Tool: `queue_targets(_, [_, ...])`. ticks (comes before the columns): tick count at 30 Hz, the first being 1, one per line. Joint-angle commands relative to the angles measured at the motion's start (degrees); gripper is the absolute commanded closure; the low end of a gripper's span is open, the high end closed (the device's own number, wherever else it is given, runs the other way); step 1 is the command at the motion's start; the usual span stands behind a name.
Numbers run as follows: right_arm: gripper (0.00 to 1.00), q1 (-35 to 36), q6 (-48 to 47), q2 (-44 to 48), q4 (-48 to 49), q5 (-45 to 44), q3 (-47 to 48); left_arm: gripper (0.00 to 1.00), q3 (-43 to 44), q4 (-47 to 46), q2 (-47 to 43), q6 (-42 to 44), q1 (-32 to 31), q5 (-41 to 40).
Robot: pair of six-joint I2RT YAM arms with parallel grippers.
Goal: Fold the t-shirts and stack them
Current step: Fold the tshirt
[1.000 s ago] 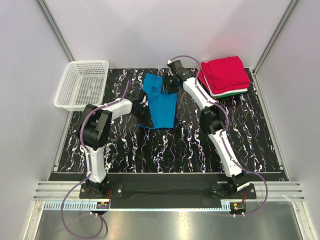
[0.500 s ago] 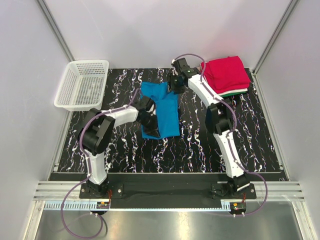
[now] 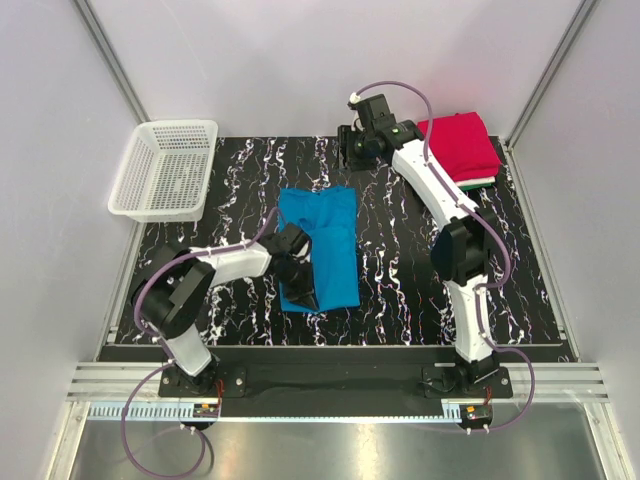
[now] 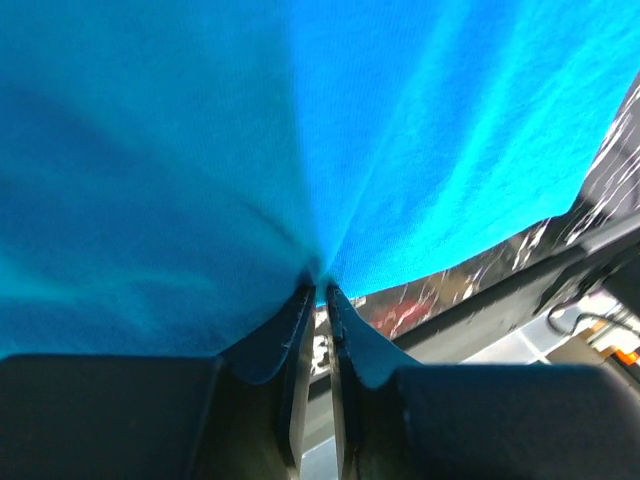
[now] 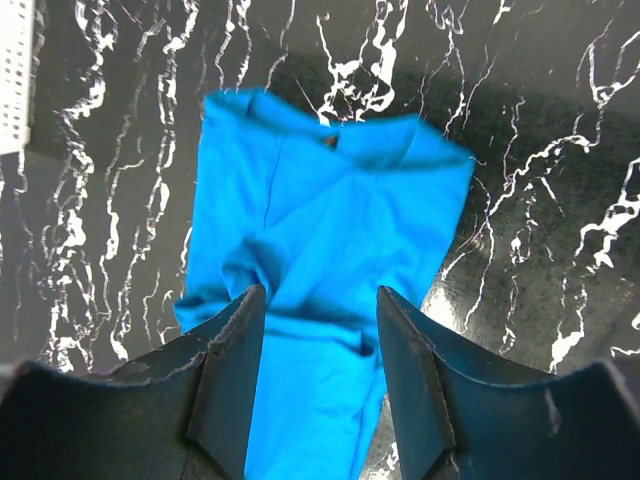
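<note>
Pressed against the left gripper point(image 4: 320, 292), the bright blue cloth t-shirt point(image 4: 200, 150) is blurred and cut off above and to the left, and its pinched fold disappears between the dark fingers. Ahead of the right gripper point(image 5: 320, 295), the shirt's nearer end is hidden behind the fingers, and the white plastic mesh basket point(image 5: 12, 70) is only a sliver at the picture's edge. Beside the right arm point(image 3: 432, 185), the folded shirts under the red folded t-shirt point(image 3: 462, 143) show only thin edges.

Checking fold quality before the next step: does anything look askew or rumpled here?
The blue t-shirt is rumpled, creased across its middle, its near left edge pinched in the left gripper. The folded stack looks tidy.
</note>
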State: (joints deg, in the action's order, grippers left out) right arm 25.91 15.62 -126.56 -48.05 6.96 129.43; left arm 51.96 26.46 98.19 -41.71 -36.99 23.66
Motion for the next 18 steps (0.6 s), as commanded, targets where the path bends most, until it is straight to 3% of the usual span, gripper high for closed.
queue_targets(1, [0.44, 0.3, -0.5, 5.7, -1.0, -0.7, -0.4, 0.83, -5.4, 2.5, -0.4, -1.7, -5.2, -3.4])
queue_targets(6, [0.45, 0.5, 0.9, 9.0, -1.3, 0.0, -3.6, 0.84, -6.0, 3.1, -4.0, -3.0, -8.4, -4.1])
queue_targets(8, [0.45, 0.5, 1.3, 10.2, -1.7, -0.7, -4.9, 0.80, -3.0, 5.4, -6.2, -2.6, -8.4, -6.1])
queue_targets(9, [0.44, 0.5, 1.3, 11.5, -2.0, -1.0, -5.1, 0.72, -1.1, 8.6, -9.1, -1.5, -8.4, -8.6])
queue_targets(13, [0.43, 0.5, 0.8, 15.1, -4.7, -2.0, -4.9, 0.62, 14.7, 16.3, -13.8, 0.7, -4.9, -13.2])
queue_targets(18, [0.42, 0.5, 1.3, 21.3, -11.7, 0.9, -7.6, 0.57, 30.3, 22.4, -13.8, 1.3, 1.6, -10.0])
